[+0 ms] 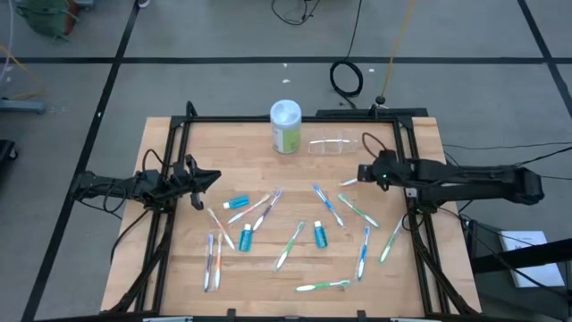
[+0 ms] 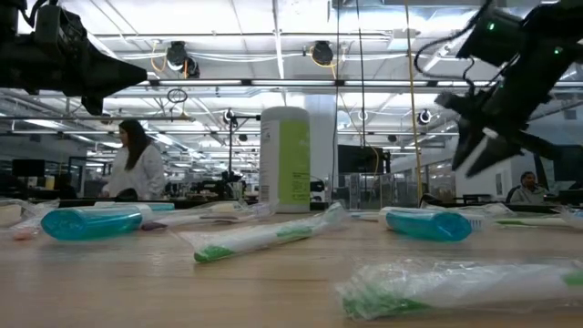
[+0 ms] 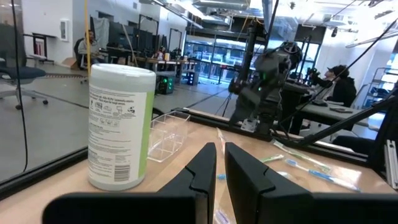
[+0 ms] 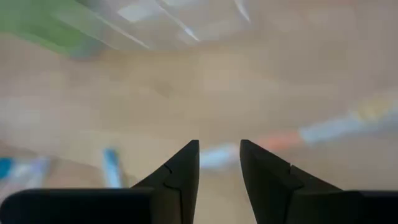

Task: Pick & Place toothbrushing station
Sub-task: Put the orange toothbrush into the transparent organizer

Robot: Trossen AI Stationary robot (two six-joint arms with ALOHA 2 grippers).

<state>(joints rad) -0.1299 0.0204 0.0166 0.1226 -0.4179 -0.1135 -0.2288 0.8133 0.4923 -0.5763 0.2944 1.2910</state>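
The toothbrushing station point(image 1: 332, 145) is a low, clear plastic holder. It rests on its base at the table's far middle, just right of a white-and-green canister point(image 1: 285, 125). It also shows in the left wrist view point(image 3: 166, 134) and as a blur in the right wrist view point(image 4: 168, 22). My right gripper point(image 1: 361, 172) hangs above the table on the near right side of the station. It is tipped downward and open point(image 4: 219, 146), with nothing between its fingers. My left gripper point(image 1: 211, 176) waits at the table's left, level, with only a thin slit between its fingers point(image 3: 220, 149), touching nothing.
Several wrapped toothbrushes point(image 1: 332, 206) and blue toothpaste tubes point(image 1: 320, 234) lie scattered over the near half of the table. Black frame rails point(image 1: 413, 215) run along the table's sides. Bare wood shows between the station and the brushes. A person point(image 2: 132, 164) stands in the room beyond.
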